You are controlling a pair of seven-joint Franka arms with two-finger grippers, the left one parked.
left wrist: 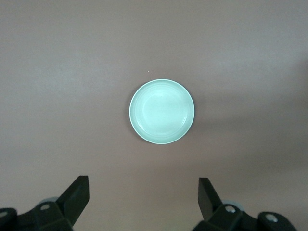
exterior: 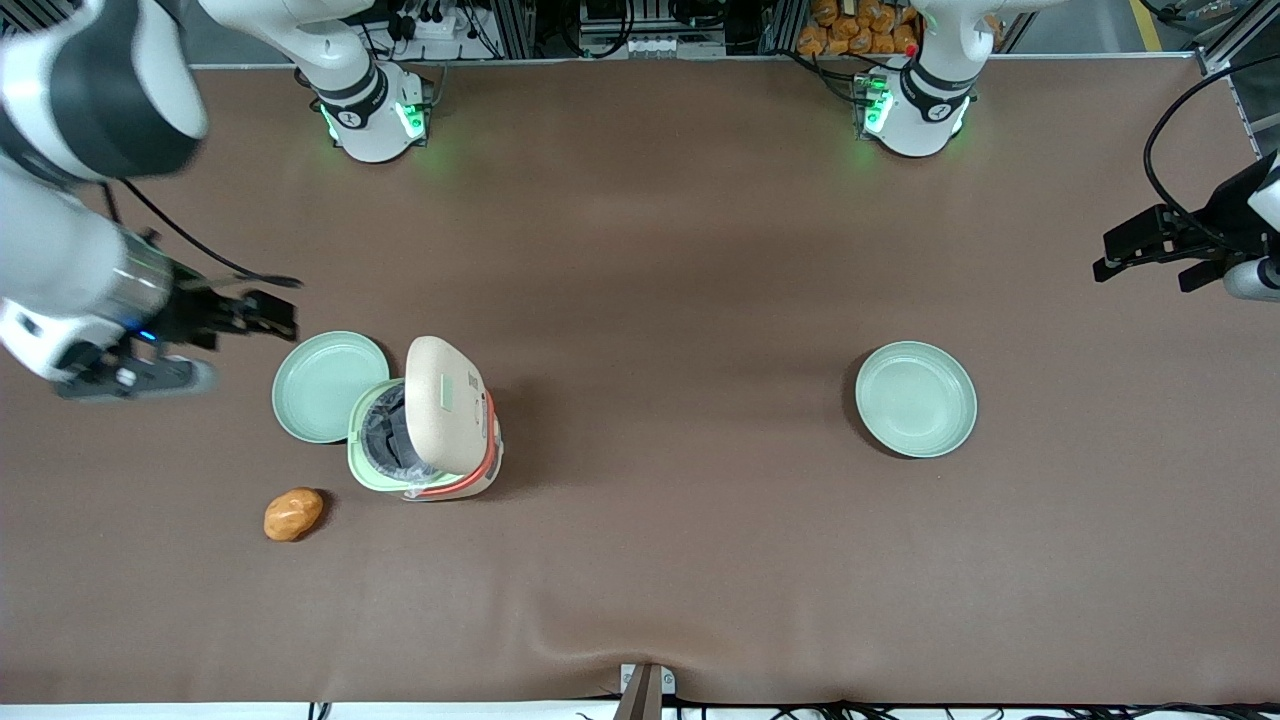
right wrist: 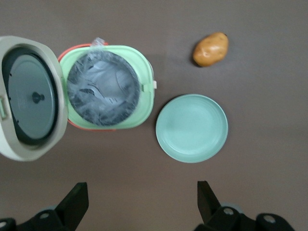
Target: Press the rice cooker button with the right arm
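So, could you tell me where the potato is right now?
The potato lies on the table, nearer the front camera than the rice cooker; the open gripper hovers apart.

The front view looks steeply down on the whole worktop (exterior: 700,250) from high up. The right wrist view looks straight down from the claw (right wrist: 142,204), fingers spread, closer in, sharing the open cooker (exterior: 425,420) (right wrist: 108,86), the plate (exterior: 328,386) (right wrist: 191,127) and the potato (exterior: 293,514) (right wrist: 210,49). The left wrist view looks down on the other plate (exterior: 915,398) (left wrist: 161,111).

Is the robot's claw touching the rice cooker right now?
Apart. The front view shows the gripper open, off toward the working arm's end, with a plate between it and the rice cooker.
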